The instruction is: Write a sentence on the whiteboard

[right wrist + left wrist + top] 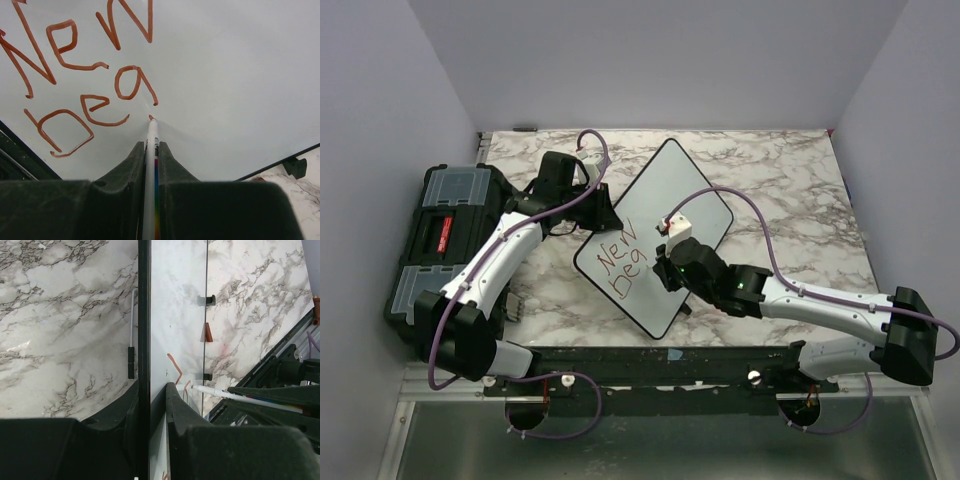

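Note:
The whiteboard lies tilted at the table's middle, black-framed. The sentence reads "New" over "Beg" in red. My left gripper is shut on the board's upper-left edge. In the left wrist view its fingers clamp the black frame from both sides. My right gripper hovers over the board's lower part, shut on a white marker. The marker's red tip rests on the whiteboard just below the "g" of the lettering. The marker shows from the left wrist too.
A black toolbox with clear-lidded compartments stands at the table's left edge, under my left arm. Marble tabletop surrounds the board, with grey walls on three sides. Small black feet stick out along the board's lower-right edge.

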`<act>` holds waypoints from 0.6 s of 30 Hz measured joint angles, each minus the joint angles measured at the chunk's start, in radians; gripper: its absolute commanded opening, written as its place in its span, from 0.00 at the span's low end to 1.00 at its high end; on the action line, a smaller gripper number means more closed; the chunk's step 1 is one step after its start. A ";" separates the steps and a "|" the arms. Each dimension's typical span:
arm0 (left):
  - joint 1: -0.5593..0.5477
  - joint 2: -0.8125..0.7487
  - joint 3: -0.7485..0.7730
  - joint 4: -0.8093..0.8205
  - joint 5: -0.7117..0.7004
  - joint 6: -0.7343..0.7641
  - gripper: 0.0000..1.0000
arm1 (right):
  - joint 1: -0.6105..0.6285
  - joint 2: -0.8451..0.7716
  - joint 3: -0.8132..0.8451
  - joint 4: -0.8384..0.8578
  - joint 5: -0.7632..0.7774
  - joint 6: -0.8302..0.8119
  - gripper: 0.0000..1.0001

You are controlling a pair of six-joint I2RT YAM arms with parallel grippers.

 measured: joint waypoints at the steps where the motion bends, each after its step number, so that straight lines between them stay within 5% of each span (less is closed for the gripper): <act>1: 0.000 0.000 0.000 0.001 0.000 0.000 0.00 | 0.000 0.000 0.000 0.000 -0.002 0.001 0.01; 18: -0.001 -0.001 0.000 0.001 -0.001 0.000 0.00 | 0.000 0.001 0.014 -0.020 -0.014 0.004 0.01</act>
